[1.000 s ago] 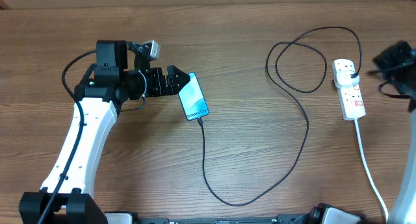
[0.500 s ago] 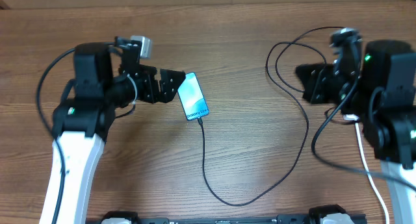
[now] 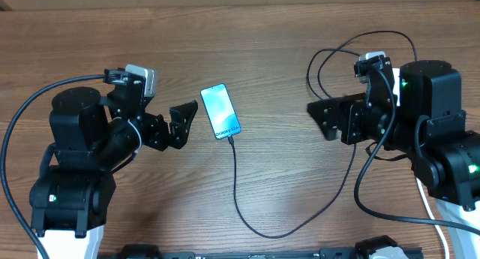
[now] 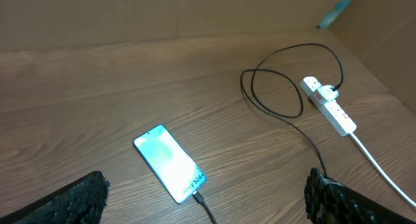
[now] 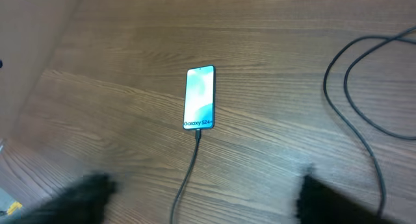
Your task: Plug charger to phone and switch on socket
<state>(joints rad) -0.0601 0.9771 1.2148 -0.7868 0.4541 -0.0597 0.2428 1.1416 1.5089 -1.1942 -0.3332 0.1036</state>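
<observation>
On the wooden desk (image 3: 262, 34) the charger (image 3: 235, 176) looks plugged into both phone (image 3: 220, 111) and socket (image 4: 338, 113), left claw (image 3: 182, 124) and right claw (image 3: 322, 120) gaping wide and empty, switch state unclear tbh.

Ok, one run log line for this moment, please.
charger: in phone and socket, on/off unclear; left end effector: open; right end effector: open
</observation>
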